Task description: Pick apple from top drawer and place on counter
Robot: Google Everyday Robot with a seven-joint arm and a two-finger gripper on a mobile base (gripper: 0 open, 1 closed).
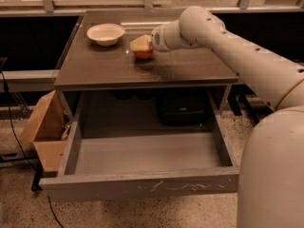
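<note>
Though seemingly mid-counter (109, 68), jaws at apple (143, 54).

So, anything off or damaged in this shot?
Only pale scratches on the front panel of the top drawer, which stands open. The gripper is over the apple on the counter, near the bowl. Nothing spilled.

Arm (247, 56): comes in from the right, stretched leftward and sloping slightly down; pale shell dotted with small holes.
Wrist (166, 36): rounded white joint, pointing left.
Gripper (142, 45): low over the counter (118, 70) at its middle rear, against the top of the apple (144, 54).
Body (273, 175): large white column at lower right.
</note>
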